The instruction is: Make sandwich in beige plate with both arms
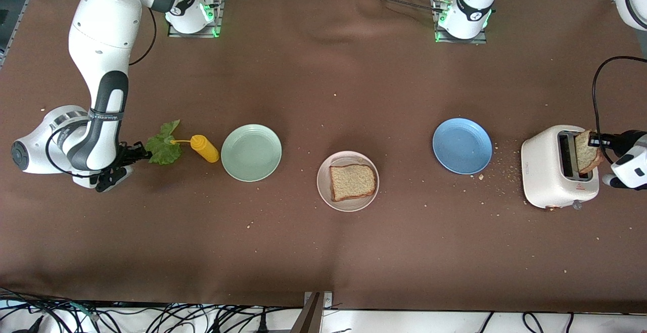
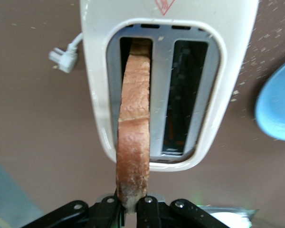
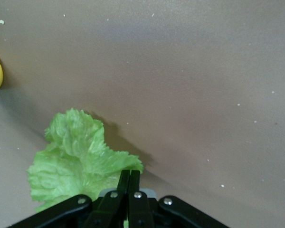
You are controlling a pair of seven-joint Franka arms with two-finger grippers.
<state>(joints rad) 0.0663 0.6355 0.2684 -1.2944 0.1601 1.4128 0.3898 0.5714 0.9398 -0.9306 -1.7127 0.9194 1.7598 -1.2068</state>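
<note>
A round beige plate [image 1: 348, 181] carries one squarish brown toast slice [image 1: 352, 182] lying flat, dark crust all round. Toward the left arm's end from that plate, a second slice [image 1: 586, 151] stands on edge, partly out of a toaster slot, pinched in the left tool [image 2: 131, 205]. Toward the right arm's end from the plate, the right tool [image 3: 128, 187] has closed on a ruffled green lettuce leaf [image 1: 164, 146].

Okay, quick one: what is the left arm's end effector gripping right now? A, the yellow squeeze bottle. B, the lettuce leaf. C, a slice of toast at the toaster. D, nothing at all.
C: the left end effector is shut on the edge of a slice of toast standing partly in a slot of the white toaster, while the lettuce leaf is pinched by the right end effector.
</note>
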